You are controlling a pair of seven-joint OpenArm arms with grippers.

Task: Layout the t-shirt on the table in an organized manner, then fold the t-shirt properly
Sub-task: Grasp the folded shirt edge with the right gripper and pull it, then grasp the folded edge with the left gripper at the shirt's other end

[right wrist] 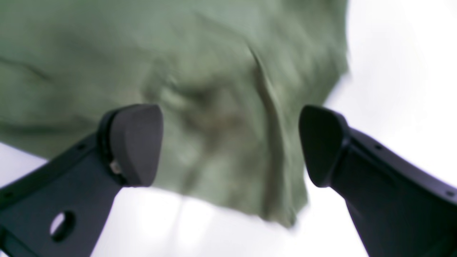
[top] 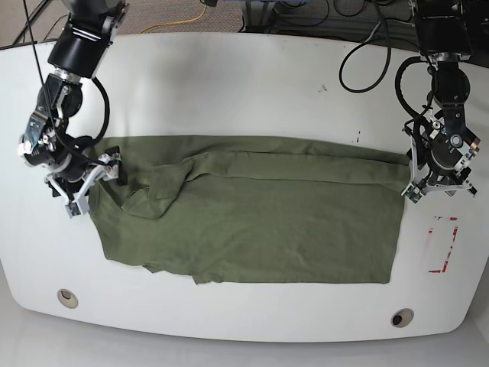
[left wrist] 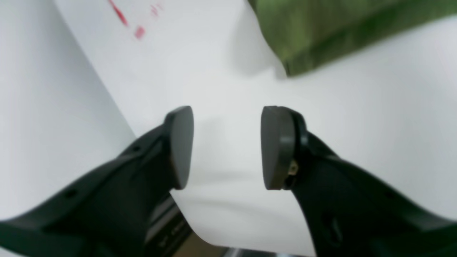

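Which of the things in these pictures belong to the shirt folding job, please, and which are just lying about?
Belong to the job:
- t-shirt, partly spread
- table
- left gripper, open over bare table
- right gripper, open over the cloth

Just lying about:
- red tape
- grommet holes
- cables

1. The left gripper (left wrist: 226, 148) fills the lower half of the view, its two dark pads (left wrist: 180, 146) set apart with nothing between them.
2. Under and around the gripper lies the table (left wrist: 375, 117), glossy white.
3. A blurred olive-green corner of the t-shirt (left wrist: 321, 32) lies beyond the gripper, up and to the right, apart from the pads.
4. Red marks (left wrist: 139, 32) sit on the table up and to the left of the gripper.
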